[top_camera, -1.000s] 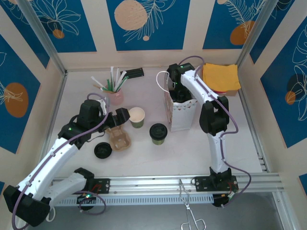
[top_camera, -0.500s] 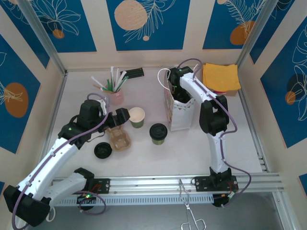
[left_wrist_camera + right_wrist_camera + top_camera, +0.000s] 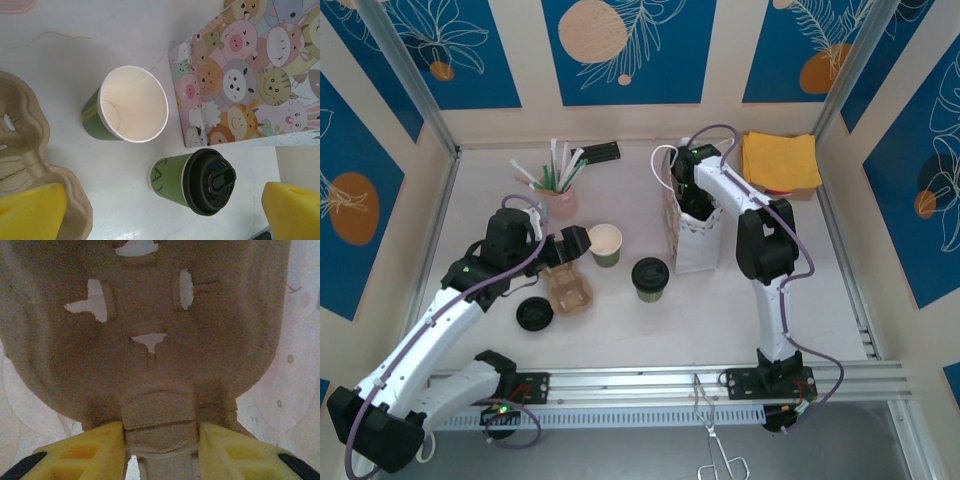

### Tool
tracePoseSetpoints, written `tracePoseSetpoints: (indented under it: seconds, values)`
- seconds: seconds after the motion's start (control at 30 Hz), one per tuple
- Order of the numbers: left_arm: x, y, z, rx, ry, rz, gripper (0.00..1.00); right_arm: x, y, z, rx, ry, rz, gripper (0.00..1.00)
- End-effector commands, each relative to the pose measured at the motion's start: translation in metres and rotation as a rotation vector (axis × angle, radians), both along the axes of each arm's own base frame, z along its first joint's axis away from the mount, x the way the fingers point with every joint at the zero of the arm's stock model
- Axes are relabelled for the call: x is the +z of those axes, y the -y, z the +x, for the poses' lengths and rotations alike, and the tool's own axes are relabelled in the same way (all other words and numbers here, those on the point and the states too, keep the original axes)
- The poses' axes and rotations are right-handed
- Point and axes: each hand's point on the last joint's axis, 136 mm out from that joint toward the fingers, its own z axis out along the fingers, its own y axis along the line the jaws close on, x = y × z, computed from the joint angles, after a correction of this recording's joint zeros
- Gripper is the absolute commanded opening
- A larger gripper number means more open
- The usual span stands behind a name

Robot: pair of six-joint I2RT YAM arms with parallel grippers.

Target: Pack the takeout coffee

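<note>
A green coffee cup with a black lid (image 3: 650, 278) (image 3: 192, 180) stands mid-table beside the cartoon-animal paper bag (image 3: 698, 235) (image 3: 250, 75). An open green cup (image 3: 605, 243) (image 3: 134, 104) stands left of it. A brown pulp cup carrier (image 3: 568, 290) (image 3: 25, 160) lies near a loose black lid (image 3: 534, 314). My left gripper (image 3: 575, 240) (image 3: 162, 212) hovers open over the cups, holding nothing. My right gripper (image 3: 687, 188) (image 3: 160, 445) reaches down into the bag, its yellow fingers (image 3: 85, 452) pressed on either side of the middle rib of another pulp carrier (image 3: 150, 330).
A pink cup of straws (image 3: 560, 195) stands at the back left, with a black packet (image 3: 600, 152) behind it. Yellow napkins (image 3: 780, 160) lie at the back right. Metal tongs (image 3: 720, 445) rest below the front rail.
My right gripper has moved slightly lower inside the bag. The left arm and the cups have not moved.
</note>
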Motion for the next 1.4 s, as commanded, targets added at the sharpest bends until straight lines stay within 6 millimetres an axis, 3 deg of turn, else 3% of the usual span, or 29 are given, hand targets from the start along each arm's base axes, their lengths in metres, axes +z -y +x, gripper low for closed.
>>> tracePoseSetpoints:
  seconds: [0.0,0.5,0.7,0.97,1.03,1.37]
  values:
    - [0.0,-0.002,-0.005,0.0,0.005,0.009,1.0,-0.001,-0.001,-0.019,-0.008,-0.065,0.009,0.41]
    - [-0.001,-0.003,-0.006,0.004,0.003,0.009,1.0,-0.017,-0.007,-0.028,0.004,-0.093,0.003,0.41]
    - [0.0,-0.003,-0.006,0.002,0.004,0.007,1.0,-0.015,-0.006,-0.027,0.002,-0.088,0.0,0.42]
    - [0.0,-0.003,-0.006,0.002,0.006,0.006,1.0,0.005,-0.007,-0.022,0.007,-0.053,0.008,0.47]
    - [0.0,-0.002,-0.005,0.002,0.006,0.005,1.0,0.011,-0.007,-0.019,0.006,-0.036,0.009,0.52]
    - [-0.001,-0.002,-0.004,0.001,0.005,0.005,1.0,0.036,-0.006,-0.015,0.002,0.01,0.016,0.53]
